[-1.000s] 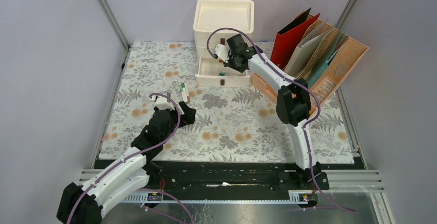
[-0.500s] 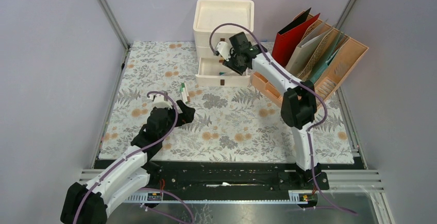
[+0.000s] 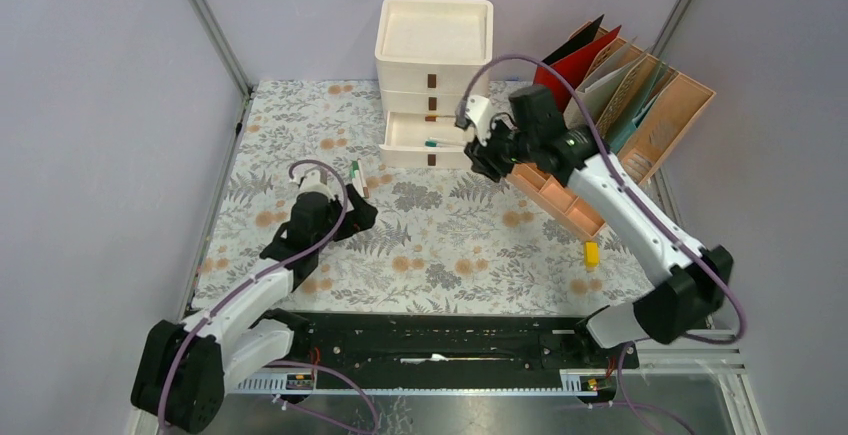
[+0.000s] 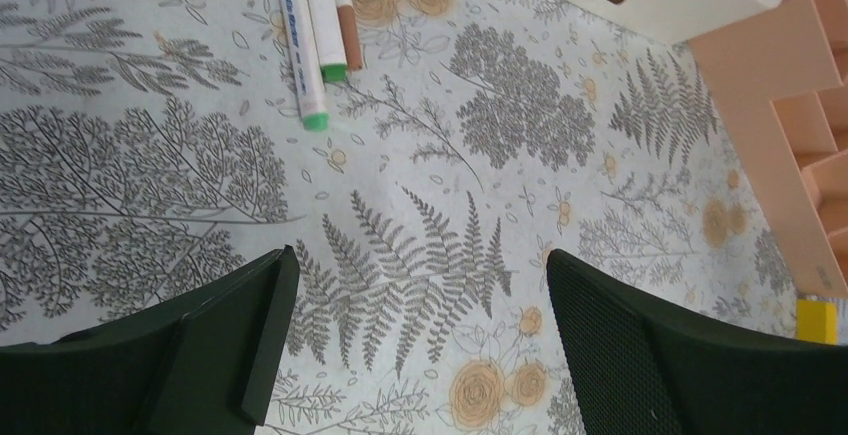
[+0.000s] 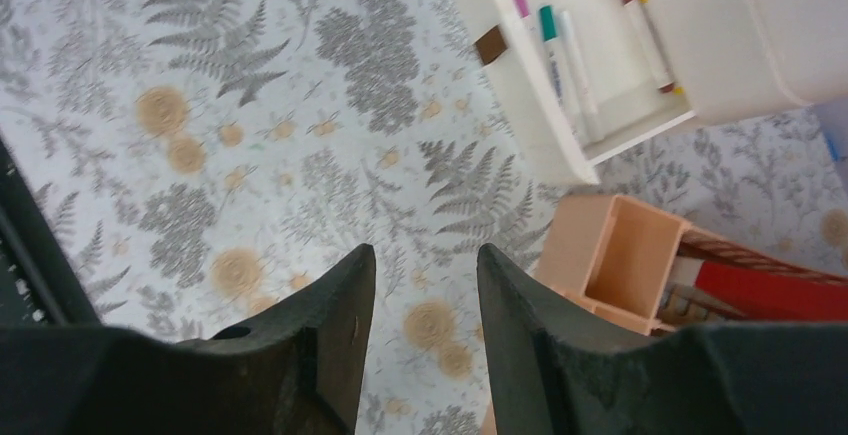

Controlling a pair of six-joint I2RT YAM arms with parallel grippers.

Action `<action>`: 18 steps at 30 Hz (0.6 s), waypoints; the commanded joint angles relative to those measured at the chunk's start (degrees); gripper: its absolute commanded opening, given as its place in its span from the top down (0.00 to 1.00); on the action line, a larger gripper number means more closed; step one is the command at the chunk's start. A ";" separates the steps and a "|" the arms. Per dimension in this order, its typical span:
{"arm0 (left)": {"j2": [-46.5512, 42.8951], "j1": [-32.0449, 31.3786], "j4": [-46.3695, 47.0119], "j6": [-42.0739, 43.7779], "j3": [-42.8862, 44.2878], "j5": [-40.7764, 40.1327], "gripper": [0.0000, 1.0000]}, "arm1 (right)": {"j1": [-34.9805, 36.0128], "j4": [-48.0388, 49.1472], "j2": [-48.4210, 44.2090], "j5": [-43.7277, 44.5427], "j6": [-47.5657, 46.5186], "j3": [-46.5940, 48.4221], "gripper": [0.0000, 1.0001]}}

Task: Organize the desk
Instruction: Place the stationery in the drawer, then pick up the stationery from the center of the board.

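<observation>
Two pincers hung over the desk (image 3: 450,245), and neither held anything. The left gripper (image 4: 415,325) had its dark fingers (image 4: 230,345) spread wide, with only fern-printed cloth showing between them. It sat in front of the white drawer tower (image 3: 435,50) and off to that tower's left. Between it and the tower lay a small bunch of markers (image 4: 300,45) side by side on the cloth, two ending in green and one in brown.

The right gripper (image 5: 425,285) had its fingers parted by a narrow gap, with bare cloth visible through it. It hovered just off the tower's front right corner, close beside the open drawer (image 3: 420,135). That drawer stood pulled out from the tower's front. It held several more pens lying lengthwise, among them a teal-capped marker (image 5: 548,23), a pink-tipped one and a brown-and-yellow one.

To the tower's right stood a peach file organizer (image 3: 660,125), its small front compartments facing the arms. A red folder (image 3: 565,70) and other folders leaned inside it. A small yellow object (image 3: 591,253) lay on the cloth well in front of the tower and to its right, near the organizer's front edge. The desk itself stretched from the tower, which stood at its far edge, down to the arms' bases.
</observation>
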 commanded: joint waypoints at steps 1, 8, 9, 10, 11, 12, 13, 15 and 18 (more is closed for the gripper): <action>5.23 0.43 -4.05 -0.50 7.28 -5.72 0.01 | -2.88 6.52 -8.96 -9.41 1.77 -9.41 0.50; 16.81 0.51 -7.12 -0.67 15.10 -11.39 0.02 | -7.77 10.07 -14.82 -16.81 3.79 -18.42 0.50; 18.45 0.52 -7.50 -0.41 16.20 -12.09 0.02 | -8.66 11.46 -15.34 -17.93 4.33 -19.59 0.50; 19.90 0.52 -7.87 -0.03 17.49 -12.75 0.02 | -9.71 12.43 -15.74 -19.34 4.91 -20.58 0.50; 21.51 0.52 -8.35 0.45 18.73 -13.45 0.02 | -10.82 13.00 -16.01 -20.87 5.40 -21.20 0.50; 22.97 0.60 -8.93 0.74 20.31 -14.29 0.02 | -11.80 13.24 -16.23 -22.06 5.82 -21.59 0.50; 24.34 0.68 -9.35 0.88 21.34 -15.13 0.03 | -12.63 13.41 -16.36 -23.06 6.19 -21.92 0.50; 26.95 0.95 -9.95 0.97 23.14 -16.93 0.05 | -13.75 14.15 -16.97 -24.62 6.73 -23.15 0.50; 31.10 1.56 -10.10 1.14 25.36 -18.22 0.23 | -14.00 15.03 -17.48 -25.79 6.70 -24.67 0.50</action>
